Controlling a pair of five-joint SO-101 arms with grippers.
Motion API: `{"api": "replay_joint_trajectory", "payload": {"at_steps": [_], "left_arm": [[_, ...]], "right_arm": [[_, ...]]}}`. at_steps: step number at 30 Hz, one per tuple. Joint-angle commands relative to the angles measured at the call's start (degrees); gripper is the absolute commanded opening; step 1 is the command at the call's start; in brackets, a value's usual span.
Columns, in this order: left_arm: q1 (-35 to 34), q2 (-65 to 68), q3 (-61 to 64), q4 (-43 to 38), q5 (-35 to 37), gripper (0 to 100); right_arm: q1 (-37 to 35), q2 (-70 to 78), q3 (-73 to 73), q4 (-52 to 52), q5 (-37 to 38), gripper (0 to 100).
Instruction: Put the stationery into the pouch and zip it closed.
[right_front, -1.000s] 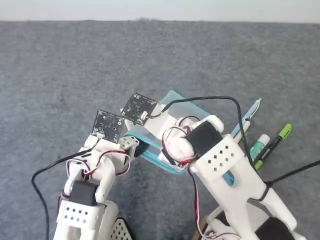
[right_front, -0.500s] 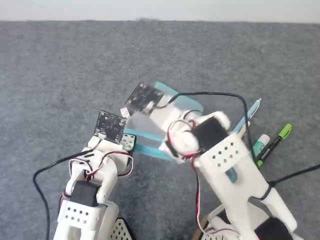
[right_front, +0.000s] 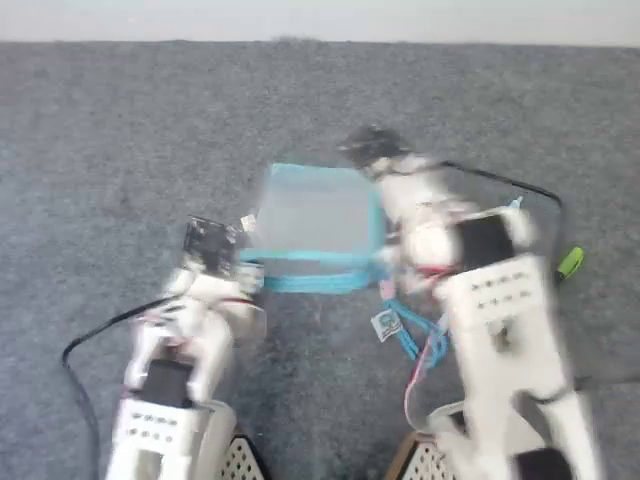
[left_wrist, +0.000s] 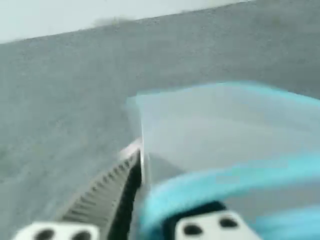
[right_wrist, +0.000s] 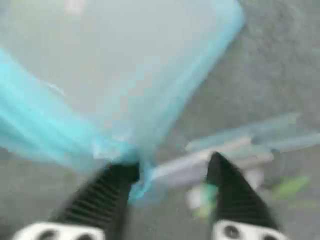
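Writing first: the only labels are a small tag (right_front: 385, 325) on the grey table (right_front: 110, 130), just on the near side of the pouch (right_front: 310, 215) and beside a loose blue cord (right_front: 412, 338), and a small pale one at the pouch's left edge. Their print cannot be read, and nothing legible shows on the pouch itself. The pouch is held up off the table between the two arms, translucent with blue trim. Its blue zip band (right_front: 300, 280) runs side to side along the edge nearest the arms. The body reads slightly wider than deep, so take the long axis as lying across the table. Whether the zip is open or closed cannot be made out. Your left gripper (right_front: 247, 267) sits at the pouch's near left corner. In the left wrist view its ridged finger (left_wrist: 107, 187) lies against the pouch's side edge, the zip band hides the other finger, and pouch material fills the gap, so it reads as a pinch on that corner. Your right gripper (right_wrist: 170, 165) has its fingers partly open, with one dark finger (right_wrist: 117, 192) touching the pouch's blue corner and the other standing free. Beyond that gap the pens (right_wrist: 235, 150) lie on the table outside the pouch, seen as outlines only. In the high view the right arm (right_front: 495, 290) covers most of them; a green marker (right_front: 570, 262) and a pale blue pen tip (right_front: 515, 205) stick out past it toward the table's right side.
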Motion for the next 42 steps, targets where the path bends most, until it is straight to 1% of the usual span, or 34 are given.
{"api": "replay_joint_trajectory", "payload": {"at_steps": [1, 5, 7, 12, 15, 24, 26, 30, 35, 37, 40, 42], "left_arm": [[-1.1, 0.4, -0.9, -1.8, 0.8, 1], [-1.1, 0.4, -0.8, -1.8, 0.8, 1], [-1.1, 0.4, -0.5, -1.8, 0.8, 1], [-1.1, 0.4, 0.2, -1.8, 0.8, 1], [-1.1, 0.4, 0.2, -1.8, 0.8, 1], [-1.1, 0.4, 0.3, -1.8, 0.7, 1], [-1.1, 0.4, 0.3, -1.8, 0.7, 1], [-1.0, 0.4, 0.3, -2.0, 0.7, 1], [-1.0, 0.4, 0.3, -2.0, 0.7, 1], [-1.1, 0.4, 0.3, -2.0, 0.7, 1], [-1.1, 0.1, 0.3, -1.9, 0.7, 1], [-1.1, 0.1, 0.3, -1.9, 0.7, 1]], "right_arm": [[13.7, 4.4, -0.5, -0.6, 0.0, 20.6], [21.3, 13.4, 1.2, -5.8, -3.2, 20.7], [23.9, 17.8, 1.0, -8.9, -4.7, 20.6], [25.0, 28.3, 0.9, -16.5, -6.0, 20.6], [25.1, 35.6, -1.4, -19.7, -9.1, 20.6], [25.9, 54.1, -13.2, -19.1, -15.6, 20.6], [27.7, 55.4, -14.6, -19.1, -17.0, 20.5], [31.0, 54.7, -15.9, -19.2, -17.1, 20.5], [29.6, 56.2, -16.0, -19.5, -16.9, 20.4], [28.4, 57.4, -15.9, -19.1, -16.9, 17.5], [28.3, 58.2, -16.1, -18.8, -16.8, 5.9], [28.0, 58.5, -17.0, -18.0, -15.3, 0.6]]}}
